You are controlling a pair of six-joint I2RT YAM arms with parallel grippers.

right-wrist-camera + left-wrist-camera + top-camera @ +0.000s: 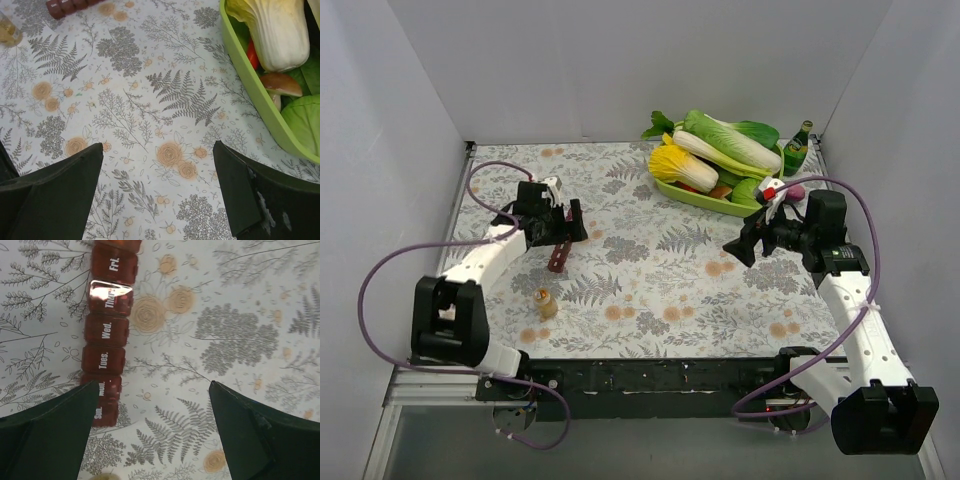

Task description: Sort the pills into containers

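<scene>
One pill organizer (pixel 105 332) lying on the counter (pixel 225 300), left end effector (pixel 152 390) hovering spread above it, right end effector (pixel 159 150) spread too

pill organizer (pixel 106 335): dark red plastic, kinda see-through, glossy, glare patch on Thurs lid, day labels printed in white. table (pixel 225 315): matt floral-print cover, smooth, can't tell cloth or paper. left hand (pixel 152 385): dark matt plastic. right hand (pixel 157 145): same stuff, whitish scuffs on one finger. green tray (pixel 252 97): smooth plastic, slight sheen. cabbage (pixel 280 30) in it: plasticky, glossy.
</scene>
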